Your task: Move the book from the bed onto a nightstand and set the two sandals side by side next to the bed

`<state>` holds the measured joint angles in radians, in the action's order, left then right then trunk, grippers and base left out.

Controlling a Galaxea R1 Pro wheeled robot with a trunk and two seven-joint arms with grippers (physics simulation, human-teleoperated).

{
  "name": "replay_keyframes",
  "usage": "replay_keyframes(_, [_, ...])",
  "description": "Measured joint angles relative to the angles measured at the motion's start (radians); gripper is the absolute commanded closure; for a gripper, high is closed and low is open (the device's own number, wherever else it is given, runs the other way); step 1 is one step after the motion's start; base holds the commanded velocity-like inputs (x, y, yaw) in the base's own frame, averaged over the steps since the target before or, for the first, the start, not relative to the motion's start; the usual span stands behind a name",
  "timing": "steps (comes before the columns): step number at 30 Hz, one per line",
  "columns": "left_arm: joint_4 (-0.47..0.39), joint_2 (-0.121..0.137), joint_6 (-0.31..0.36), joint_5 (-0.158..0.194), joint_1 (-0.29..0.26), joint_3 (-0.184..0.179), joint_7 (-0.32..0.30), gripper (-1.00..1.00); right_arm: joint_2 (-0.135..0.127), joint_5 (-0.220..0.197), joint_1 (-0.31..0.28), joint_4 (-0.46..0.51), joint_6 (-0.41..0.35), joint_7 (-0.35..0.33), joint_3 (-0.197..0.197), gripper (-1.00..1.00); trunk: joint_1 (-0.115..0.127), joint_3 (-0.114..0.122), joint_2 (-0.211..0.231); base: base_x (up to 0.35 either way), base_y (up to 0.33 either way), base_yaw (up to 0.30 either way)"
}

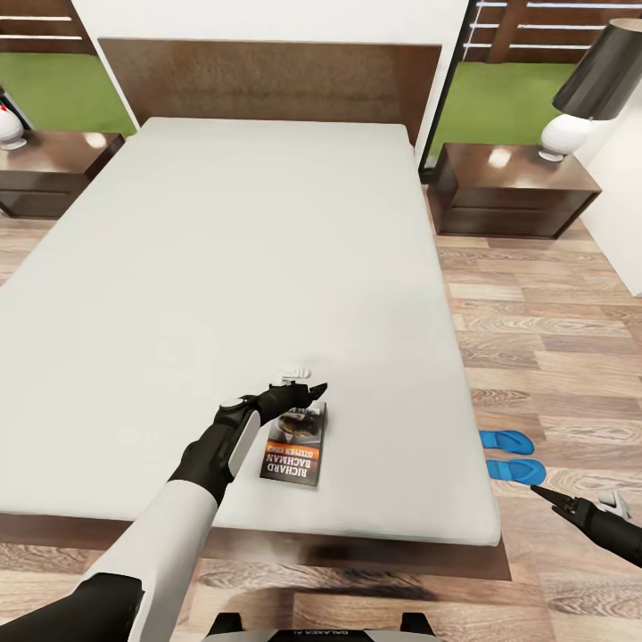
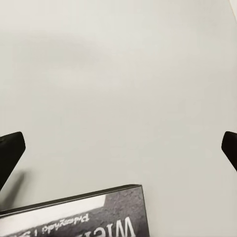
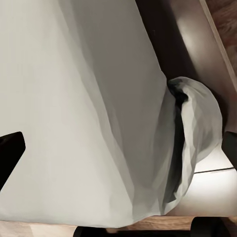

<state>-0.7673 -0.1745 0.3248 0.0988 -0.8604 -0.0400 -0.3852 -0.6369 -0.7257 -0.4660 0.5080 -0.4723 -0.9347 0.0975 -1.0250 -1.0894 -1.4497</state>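
Book [image 1: 293, 445] lengthwise on bed [image 1: 223, 267], title seemingly footward.

The mattress [image 1: 232, 267] of the bed looks like smooth, matt pale grey cloth, creased at its corner in the right wrist view. The headboard [image 1: 267, 80] is dark brown wood with a dull grain. The nightstand [image 1: 513, 187] has a glossy dark wood top with bright reflections. The floor [image 1: 553, 339] is light, strongly grained wood plank. The book [image 1: 294, 450] has a slightly shiny paper cover. The sandals [image 1: 510, 455] look like smooth blue plastic or rubber.
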Motion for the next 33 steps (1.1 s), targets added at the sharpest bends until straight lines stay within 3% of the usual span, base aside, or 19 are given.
replay_keyframes(19, [-0.001,0.0,0.0,0.0,0.0,0.0,-0.001,-1.0,-0.001,0.0,0.0,0.0,0.0,-0.001,0.0,-1.0,0.0,0.0,0.0,0.019,0.0,0.0])
replay_keyframes(33, [0.0,0.0,0.0,0.0,0.0,0.0,-0.002,-1.0,-0.001,0.0,0.0,0.0,0.0,-0.001,0.0,-1.0,0.0,0.0,0.0,-0.074,0.0,0.0])
